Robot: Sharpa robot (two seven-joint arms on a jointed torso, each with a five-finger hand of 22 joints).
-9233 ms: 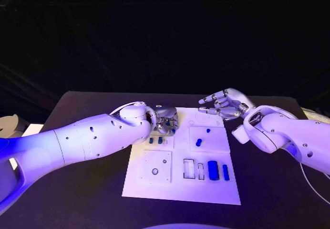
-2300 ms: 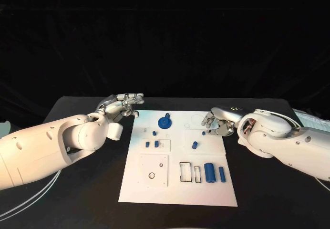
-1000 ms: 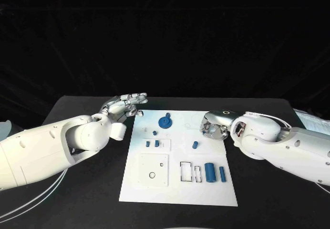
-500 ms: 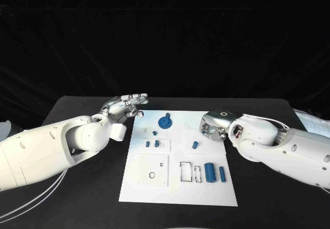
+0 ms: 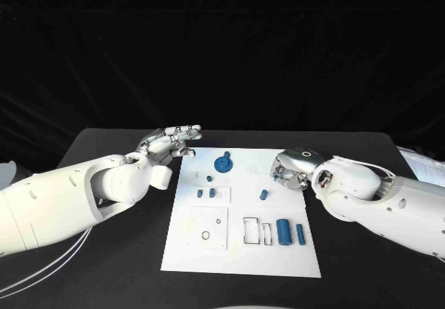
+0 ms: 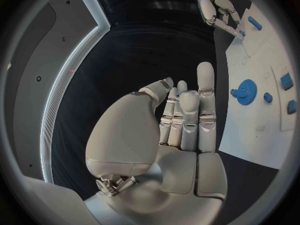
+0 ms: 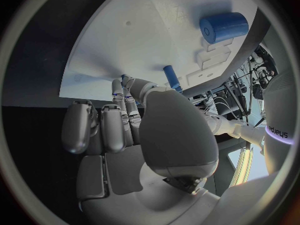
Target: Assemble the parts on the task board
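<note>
The white task board [image 5: 243,257] lies in the middle of the table. A blue gear [image 5: 222,164] stands near its far edge, with two small blue pieces [image 5: 206,193] side by side below it. A blue peg [image 5: 263,194] lies toward the right. My left hand [image 5: 172,142] hovers off the board's far left corner, fingers straight, holding nothing [image 6: 181,130]. My right hand [image 5: 289,172] is curled over the board's right side, fingertips above the board [image 7: 137,35] at a tiny blue piece [image 7: 125,78]. The thumb hides whether it is pinched.
A thick blue cylinder [image 5: 283,231] and a thin blue bar [image 5: 300,232] sit in slots at the board's near right, beside two narrow open slots [image 5: 253,230]. A square plate with a ring hole [image 5: 207,226] is at the near left. Black table [image 5: 111,257] surrounds the board.
My left hand has left the board, where the gear now stands, and moved off to the left. My right hand has come down over the board's right side and edged slightly inward.
</note>
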